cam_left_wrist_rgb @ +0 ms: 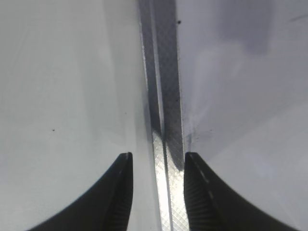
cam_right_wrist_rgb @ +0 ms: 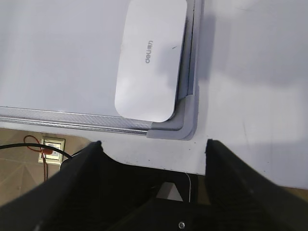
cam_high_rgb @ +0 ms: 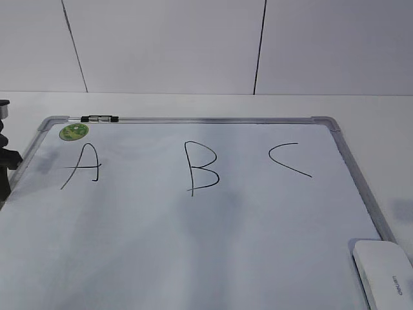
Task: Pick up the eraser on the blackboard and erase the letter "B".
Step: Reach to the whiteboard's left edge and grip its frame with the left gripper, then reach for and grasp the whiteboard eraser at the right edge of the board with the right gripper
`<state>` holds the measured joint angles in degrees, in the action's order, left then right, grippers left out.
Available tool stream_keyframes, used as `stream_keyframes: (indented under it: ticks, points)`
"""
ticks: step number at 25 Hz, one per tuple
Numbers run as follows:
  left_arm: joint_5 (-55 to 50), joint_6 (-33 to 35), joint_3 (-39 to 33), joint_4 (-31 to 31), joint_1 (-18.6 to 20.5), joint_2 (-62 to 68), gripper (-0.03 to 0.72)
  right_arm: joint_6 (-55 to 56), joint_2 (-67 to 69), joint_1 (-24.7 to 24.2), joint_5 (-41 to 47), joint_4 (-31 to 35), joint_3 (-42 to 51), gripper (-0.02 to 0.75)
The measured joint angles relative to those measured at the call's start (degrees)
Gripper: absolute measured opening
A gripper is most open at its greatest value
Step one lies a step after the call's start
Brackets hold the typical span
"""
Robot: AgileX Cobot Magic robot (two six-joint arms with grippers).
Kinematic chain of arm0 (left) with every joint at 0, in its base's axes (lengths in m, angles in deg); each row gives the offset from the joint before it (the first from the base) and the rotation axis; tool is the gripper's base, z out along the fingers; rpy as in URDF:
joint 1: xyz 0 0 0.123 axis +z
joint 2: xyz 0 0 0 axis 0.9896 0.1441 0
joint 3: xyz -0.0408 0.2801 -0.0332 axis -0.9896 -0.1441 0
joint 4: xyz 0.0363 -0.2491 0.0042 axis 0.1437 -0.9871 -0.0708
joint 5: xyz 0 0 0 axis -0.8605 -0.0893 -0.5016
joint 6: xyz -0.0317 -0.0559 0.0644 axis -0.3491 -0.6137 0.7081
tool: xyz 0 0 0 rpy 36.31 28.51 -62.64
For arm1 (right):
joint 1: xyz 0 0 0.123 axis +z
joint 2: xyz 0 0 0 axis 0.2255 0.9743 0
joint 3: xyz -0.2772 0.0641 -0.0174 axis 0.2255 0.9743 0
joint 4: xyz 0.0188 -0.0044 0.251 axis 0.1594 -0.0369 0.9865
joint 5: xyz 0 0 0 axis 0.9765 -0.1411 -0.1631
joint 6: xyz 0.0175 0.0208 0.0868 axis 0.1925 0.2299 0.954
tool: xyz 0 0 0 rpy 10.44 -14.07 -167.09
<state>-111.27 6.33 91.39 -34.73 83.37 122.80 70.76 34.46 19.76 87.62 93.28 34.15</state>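
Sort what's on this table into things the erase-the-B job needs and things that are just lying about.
Needed:
eraser, in the board's near right corner
blackboard
letter "B"
right gripper, open, nearest the eraser

Just there:
letter "A"
letter "C"
green sticker
black-and-silver clip on the top frame
left gripper, open over the frame

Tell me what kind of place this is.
Probably a lab or test bench, not a classroom: the blackboard lies flat on a white table, plain panelled wall behind, cables and a floor socket beneath the table's edge.

white table (cam_high_rgb: 387,110) | panelled wall (cam_high_rgb: 193,45) | floor socket (cam_right_wrist_rgb: 52,144), red cable (cam_right_wrist_rgb: 36,147)
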Motion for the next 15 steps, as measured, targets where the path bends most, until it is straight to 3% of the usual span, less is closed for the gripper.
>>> stream_keyframes:
  ticks: [15]
  points:
    - [0.11, 0.45, 0.13, -0.15, 0.0, 1.36, 0.255, 0.0, 0.0, 0.0, 0.0, 0.0, 0.0, 0.522]
